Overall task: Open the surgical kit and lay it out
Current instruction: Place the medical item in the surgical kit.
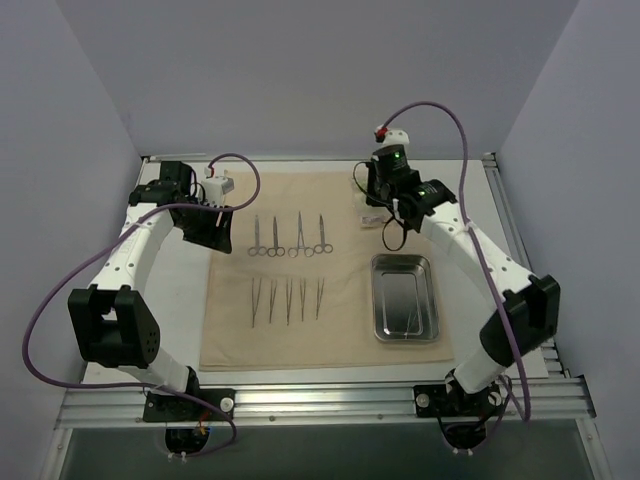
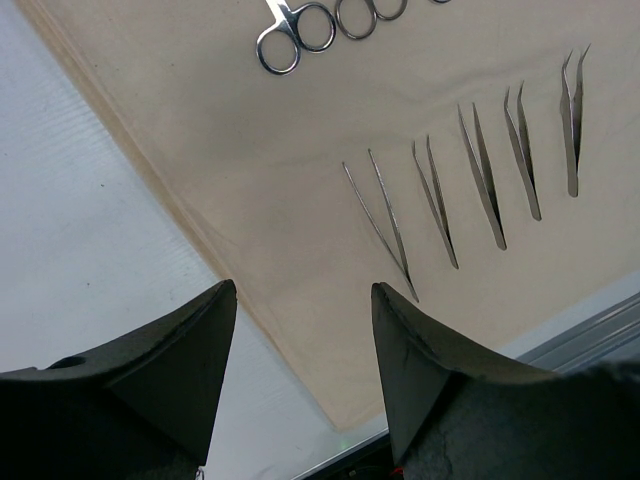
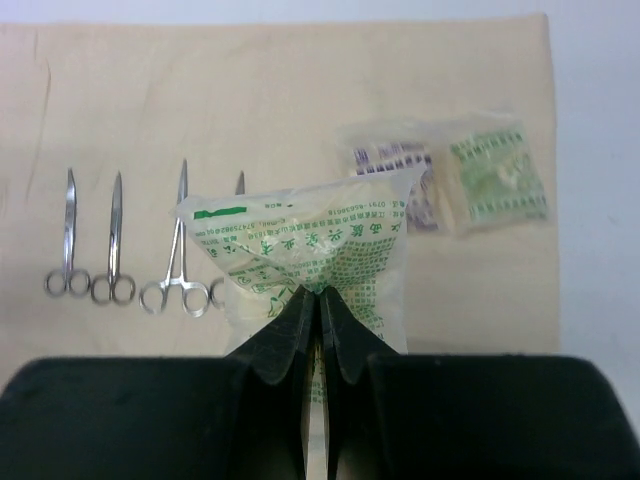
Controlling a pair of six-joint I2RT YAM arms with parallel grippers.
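Note:
The beige cloth (image 1: 300,335) lies spread flat on the table. On it are a row of ring-handled clamps (image 1: 290,237), a row of tweezers (image 1: 288,300) and a rectangular steel tray (image 1: 376,300). My right gripper (image 3: 320,298) is shut on a clear packet with green print (image 3: 310,240), lifted off the cloth at the far right. Two more packets (image 3: 450,185) lie flat behind it. The clamps (image 3: 120,255) show to its left. My left gripper (image 2: 303,287) is open and holds nothing, hovering above the cloth's left edge (image 2: 180,200), near the tweezers (image 2: 480,185).
White tabletop (image 1: 180,300) borders the cloth on the left and right. An aluminium rail (image 1: 320,400) runs along the near edge, with both arm bases on it. Grey walls close in the back and sides. Purple cables (image 1: 440,110) loop above each arm.

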